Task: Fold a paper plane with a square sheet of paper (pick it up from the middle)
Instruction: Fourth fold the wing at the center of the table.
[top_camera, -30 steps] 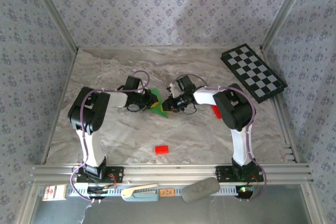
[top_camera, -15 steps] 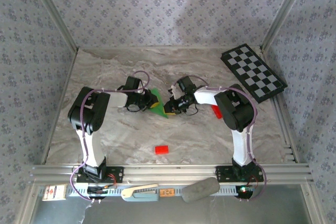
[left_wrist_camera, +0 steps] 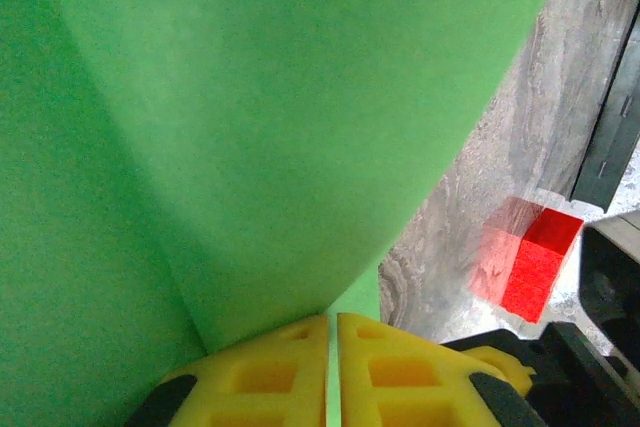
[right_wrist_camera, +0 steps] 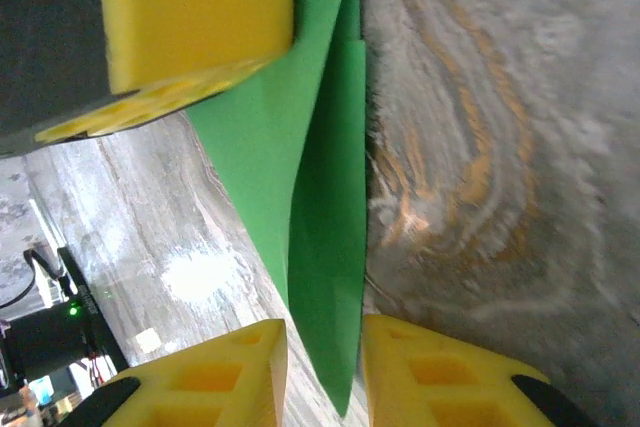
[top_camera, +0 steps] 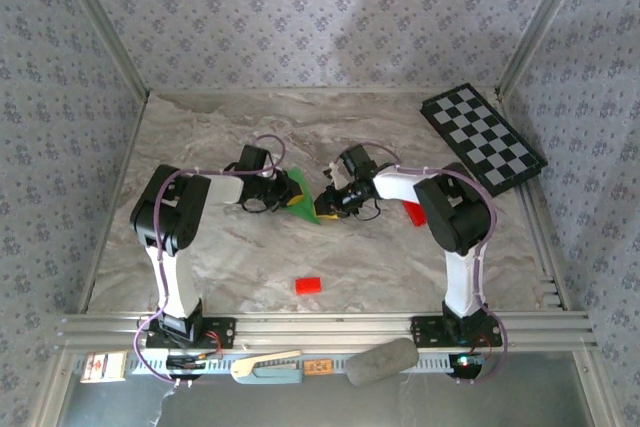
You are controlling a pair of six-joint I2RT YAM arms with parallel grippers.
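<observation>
The bright green sheet of paper is folded into a long pointed shape and stands on edge at mid-table between the two grippers. My left gripper is shut on its left part; in the left wrist view the yellow fingertips pinch a thin green layer, and the paper fans out beyond my left gripper. My right gripper is at the paper's right end. In the right wrist view the paper's pointed end lies between the parted fingers of my right gripper, with gaps on both sides.
A small red block lies near the front of the marble table. A red wedge piece sits beside the right arm, also seen in the left wrist view as a red piece. A checkerboard rests at the back right. Patterned walls surround the table.
My right gripper's jaws have parted from the paper's end. The right arm's elbow has shifted slightly to the right. The left gripper keeps its hold in place.
</observation>
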